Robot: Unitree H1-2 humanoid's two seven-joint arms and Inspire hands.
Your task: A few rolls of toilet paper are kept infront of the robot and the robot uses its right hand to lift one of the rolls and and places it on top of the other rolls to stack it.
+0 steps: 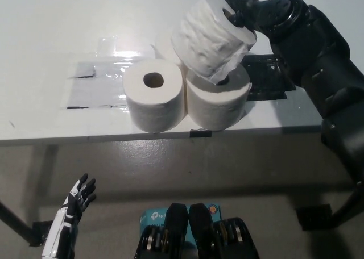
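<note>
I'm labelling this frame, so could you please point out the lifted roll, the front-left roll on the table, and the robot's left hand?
lifted roll [211, 40], head view, on its wrapped side.
front-left roll [165, 108], head view, on its outer side wall.
left hand [78, 197], head view, on its middle.

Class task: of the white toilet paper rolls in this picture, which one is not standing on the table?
The white toilet paper roll held tilted in the black right hand, roll at. It hangs above the three upright rolls, such as the front-left roll, which stand on the white table.

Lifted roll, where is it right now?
Head view, upper right: the lifted roll is held tilted in the black right hand, above the table's standing rolls, overlapping the front right roll.
</note>
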